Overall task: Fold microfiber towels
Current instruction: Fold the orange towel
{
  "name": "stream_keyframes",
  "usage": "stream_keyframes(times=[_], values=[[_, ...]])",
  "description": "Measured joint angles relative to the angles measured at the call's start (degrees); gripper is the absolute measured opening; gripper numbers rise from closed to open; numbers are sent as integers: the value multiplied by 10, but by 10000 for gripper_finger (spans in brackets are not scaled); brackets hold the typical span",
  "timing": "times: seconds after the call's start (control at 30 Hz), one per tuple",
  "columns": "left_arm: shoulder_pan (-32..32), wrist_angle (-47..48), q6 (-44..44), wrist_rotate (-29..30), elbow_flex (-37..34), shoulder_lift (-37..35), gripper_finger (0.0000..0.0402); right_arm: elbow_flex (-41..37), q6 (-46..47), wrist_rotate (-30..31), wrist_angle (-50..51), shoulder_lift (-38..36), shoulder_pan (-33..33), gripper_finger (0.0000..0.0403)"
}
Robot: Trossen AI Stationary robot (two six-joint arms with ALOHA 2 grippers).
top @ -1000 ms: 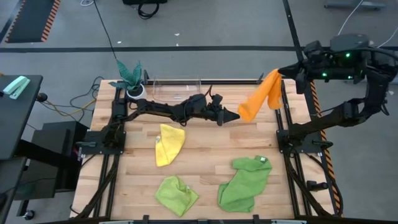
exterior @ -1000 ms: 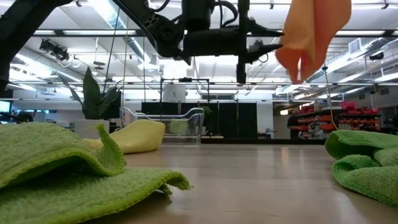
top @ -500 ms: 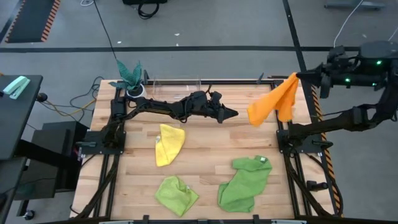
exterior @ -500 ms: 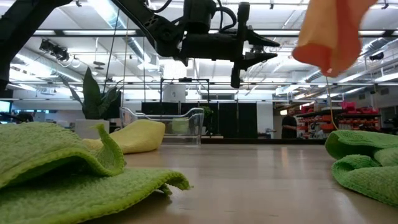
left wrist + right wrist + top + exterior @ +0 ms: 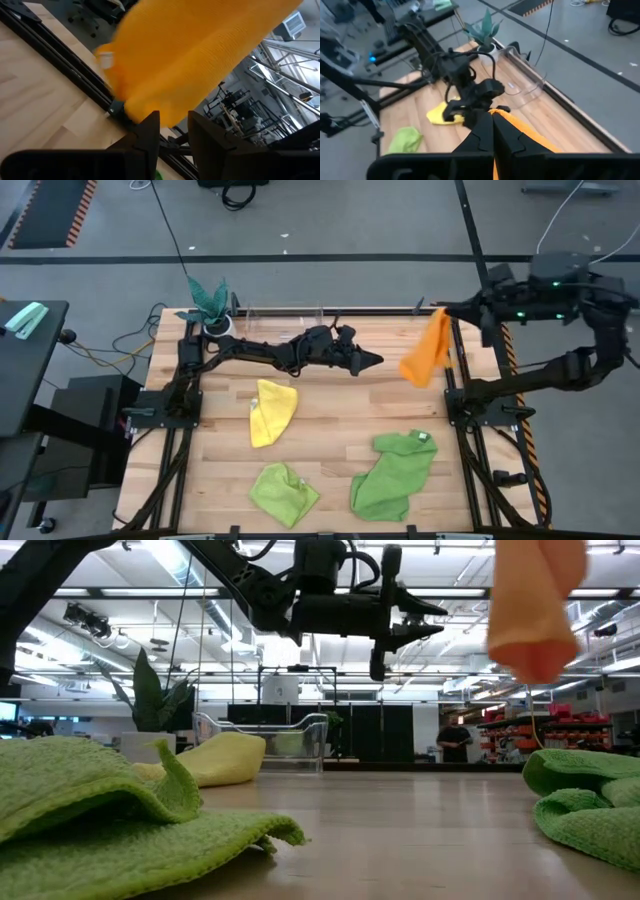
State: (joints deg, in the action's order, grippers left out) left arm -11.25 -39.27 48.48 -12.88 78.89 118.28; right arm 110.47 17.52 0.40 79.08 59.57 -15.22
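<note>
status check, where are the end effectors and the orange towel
Right end effector shut on orange towel, hanging above table's right edge. Left end effector empty, mid-table. Nothing in the way.

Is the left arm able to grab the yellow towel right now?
Probably yes. The left end effector is open and holds nothing, up above the table, and the yellow towel lies bare on the wood off to one side of it, with nothing on top. The right end effector holds the orange towel off to the side.
</note>
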Motion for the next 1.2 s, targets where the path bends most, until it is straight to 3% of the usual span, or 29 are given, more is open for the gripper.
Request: stream_keyframes(times=[0.33, 0.57, 1.2], values=[[31, -7, 0, 2, 0, 0, 108, 86, -58, -1, 3, 79, 0, 0], [43, -76, 16, -8, 0, -1, 108, 155, -68, 11, 7, 98, 0, 0], [69, -75, 34, 43, 0, -1, 108, 213, -92, 12, 10, 143, 0, 0]])
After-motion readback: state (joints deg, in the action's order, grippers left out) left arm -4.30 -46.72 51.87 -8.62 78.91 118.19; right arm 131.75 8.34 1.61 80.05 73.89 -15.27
